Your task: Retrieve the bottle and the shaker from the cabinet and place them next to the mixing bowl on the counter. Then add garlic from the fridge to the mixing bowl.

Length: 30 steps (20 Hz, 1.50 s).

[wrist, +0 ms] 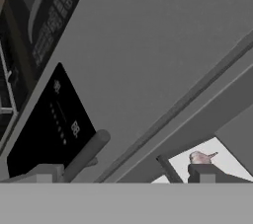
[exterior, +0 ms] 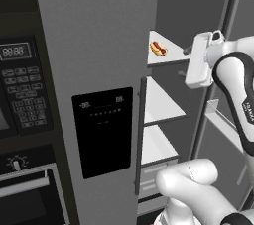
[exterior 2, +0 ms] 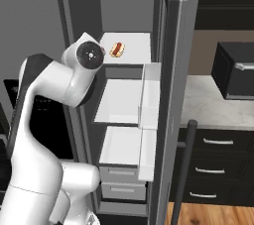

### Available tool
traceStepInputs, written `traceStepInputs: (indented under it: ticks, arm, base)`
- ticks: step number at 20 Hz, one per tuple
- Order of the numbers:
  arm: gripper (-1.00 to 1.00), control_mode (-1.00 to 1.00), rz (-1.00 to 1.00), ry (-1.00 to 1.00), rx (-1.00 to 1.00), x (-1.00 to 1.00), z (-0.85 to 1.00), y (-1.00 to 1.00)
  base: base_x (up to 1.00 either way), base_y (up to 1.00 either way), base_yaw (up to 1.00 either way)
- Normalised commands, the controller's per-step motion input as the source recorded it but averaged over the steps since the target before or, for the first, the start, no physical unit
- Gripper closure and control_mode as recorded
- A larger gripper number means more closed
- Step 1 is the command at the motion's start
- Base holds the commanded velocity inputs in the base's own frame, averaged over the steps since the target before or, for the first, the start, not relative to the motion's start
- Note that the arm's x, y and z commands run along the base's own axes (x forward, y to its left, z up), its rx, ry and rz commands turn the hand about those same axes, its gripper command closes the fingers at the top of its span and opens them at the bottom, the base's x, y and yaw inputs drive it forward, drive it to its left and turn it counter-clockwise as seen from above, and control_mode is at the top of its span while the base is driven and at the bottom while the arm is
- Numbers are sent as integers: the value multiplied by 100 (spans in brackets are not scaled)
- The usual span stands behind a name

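Note:
The fridge's right door (exterior 2: pixel 174 85) stands open, baring white shelves (exterior: pixel 158 102). My gripper (exterior: pixel 184 61) hovers at the front edge of the top shelf, its jaws wide apart and empty. In the hand view the gripper (wrist: pixel 126 176) points along the closed left door, and a pale pinkish garlic bulb (wrist: pixel 200 157) lies on a white shelf just beyond the right fingertip (wrist: pixel 207 171). A hot dog (exterior: pixel 158 48) sits on the same top shelf (exterior 2: pixel 126 45). The bottle, the shaker and the mixing bowl are out of view. A stretch of the counter (exterior 2: pixel 208 102) shows to the right of the fridge.
The closed left fridge door carries a black dispenser panel (exterior: pixel 104 130) and a long handle (exterior: pixel 140 135). A wall oven with keypad (exterior: pixel 20 90) stands on the left. A black microwave (exterior 2: pixel 235 70) sits on the counter, with drawers (exterior 2: pixel 218 157) below. Door bins (exterior 2: pixel 149 105) jut from the open door.

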Motion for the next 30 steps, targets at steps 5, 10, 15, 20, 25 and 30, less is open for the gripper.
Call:
traceStepInputs:
  ticks: [5, 10, 15, 20, 25, 30]
  arm:
    - [-100, -100, 1, 4, -1, 32, 0, 2]
    - [-100, -100, 0, 4, -2, 33, 0, 5]
    - [-100, -100, 4, 0, 0, 39, -1, 0]
    - [-100, -100, 2, 3, 0, 34, -5, 0]
    - [-100, -100, 0, 4, 0, 28, -13, 1]
    - [-100, -100, 0, 5, 0, 30, -11, 10]
  base:
    - [0, 0, 0]
    - [0, 0, 0]
    - [0, 0, 0]
    - [0, 0, 0]
    - [0, 0, 0]
    - [0, 0, 0]
